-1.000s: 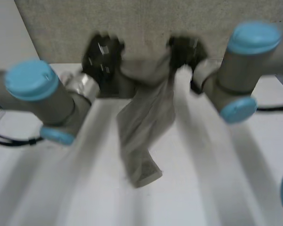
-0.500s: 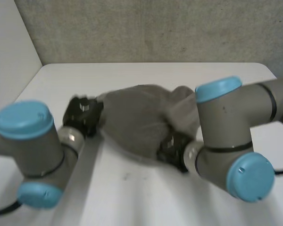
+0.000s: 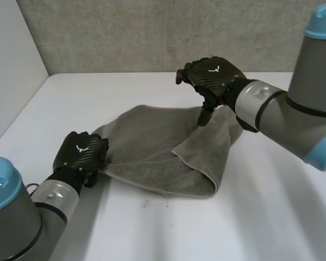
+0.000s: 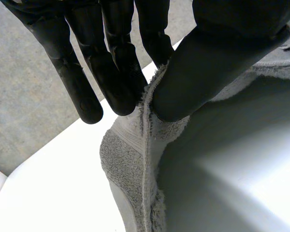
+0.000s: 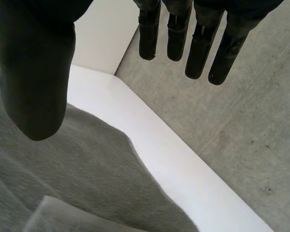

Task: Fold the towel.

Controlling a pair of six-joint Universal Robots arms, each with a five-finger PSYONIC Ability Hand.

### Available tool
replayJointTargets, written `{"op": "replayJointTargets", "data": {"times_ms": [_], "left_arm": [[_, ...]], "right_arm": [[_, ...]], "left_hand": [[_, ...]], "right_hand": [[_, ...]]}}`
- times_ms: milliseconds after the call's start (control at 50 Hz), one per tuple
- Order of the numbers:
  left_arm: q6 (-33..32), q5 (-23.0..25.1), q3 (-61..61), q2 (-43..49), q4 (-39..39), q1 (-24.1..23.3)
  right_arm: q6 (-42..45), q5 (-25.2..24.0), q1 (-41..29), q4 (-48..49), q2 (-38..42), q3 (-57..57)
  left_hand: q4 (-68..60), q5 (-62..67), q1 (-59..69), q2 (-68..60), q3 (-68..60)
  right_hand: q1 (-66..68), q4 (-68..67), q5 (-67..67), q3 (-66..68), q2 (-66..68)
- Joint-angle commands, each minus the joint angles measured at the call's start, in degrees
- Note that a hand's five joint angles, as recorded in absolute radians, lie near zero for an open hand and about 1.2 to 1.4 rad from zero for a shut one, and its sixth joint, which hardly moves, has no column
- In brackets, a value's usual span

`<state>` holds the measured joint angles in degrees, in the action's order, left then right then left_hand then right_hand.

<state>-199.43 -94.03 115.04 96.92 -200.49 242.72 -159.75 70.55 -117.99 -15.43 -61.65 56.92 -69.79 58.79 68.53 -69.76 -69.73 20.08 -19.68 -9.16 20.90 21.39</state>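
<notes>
The grey towel (image 3: 152,147) lies on the white table (image 3: 168,228), loosely doubled, with a flap turned over at its right side. My left hand (image 3: 80,153) is low above the table at the towel's left edge. Its thumb (image 4: 208,63) and fingers pinch the hem of the towel (image 4: 130,159). My right hand (image 3: 212,76) hovers well above the towel's far right part, open, thumb pointing down. Its fingers (image 5: 200,43) are straight and apart from the thumb, nothing is between them, and the towel (image 5: 87,164) lies below.
A grey wall (image 3: 152,32) runs along the table's far edge, and a white panel (image 3: 11,70) closes the left side. Bare table lies in front of the towel and to its right.
Both hands brought the hanging towel down from the air onto the table. The right hand then let go, opened and rose above the towel's far right part. The left hand keeps its pinch.
</notes>
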Motion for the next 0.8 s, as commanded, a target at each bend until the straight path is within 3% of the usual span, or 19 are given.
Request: {"op": "replayJointTargets", "data": {"times_ms": [20, 200, 540, 700, 740, 800], "left_arm": [[0.0, -0.01, 2.29, -2.0, -0.08, 0.56], [0.09, 0.17, 4.49, -2.35, -3.06, 2.76], [0.09, 0.17, 6.33, -1.38, -7.28, 3.38], [0.0, 0.17, 7.04, -1.21, -8.6, 3.29], [0.0, 0.17, 7.12, -1.21, -8.78, 3.29], [0.0, 0.17, 7.21, -1.12, -9.13, 3.29]], "right_arm": [[14.51, -0.85, -1.01, -10.56, 11.61, -12.86], [30.1, -1.9, -3.03, -16.65, 24.19, -21.23], [36.96, -1.91, -4.97, -15.86, 32.47, -21.85], [36.96, -1.38, -5.06, -13.58, 33.17, -22.47], [36.7, -0.77, -5.06, -12.18, 32.82, -22.64], [36.26, 1.25, -5.06, -10.33, 32.03, -22.64]], "left_hand": [[-9.22, 10.22, 10.48, -9.25, -9.28], [-7.37, 8.37, 8.63, -7.4, -7.43], [-7.54, 8.54, 8.8, -7.57, -7.6], [-7.54, 8.54, 8.8, -7.57, -7.6], [-7.54, 8.54, 8.8, -7.57, -7.6], [-7.54, 8.54, 8.8, -7.57, -7.6]], "right_hand": [[0.6, -1.01, -1.53, -0.22, -0.71], [0.6, -1.01, -1.53, -0.22, -0.71], [0.93, -1.34, -1.86, 0.12, -0.37], [15.4, -15.81, -16.33, 14.58, 14.1], [26.46, -26.87, -27.39, 25.64, 25.16], [26.84, -27.25, -27.77, 26.02, 25.54]]}}
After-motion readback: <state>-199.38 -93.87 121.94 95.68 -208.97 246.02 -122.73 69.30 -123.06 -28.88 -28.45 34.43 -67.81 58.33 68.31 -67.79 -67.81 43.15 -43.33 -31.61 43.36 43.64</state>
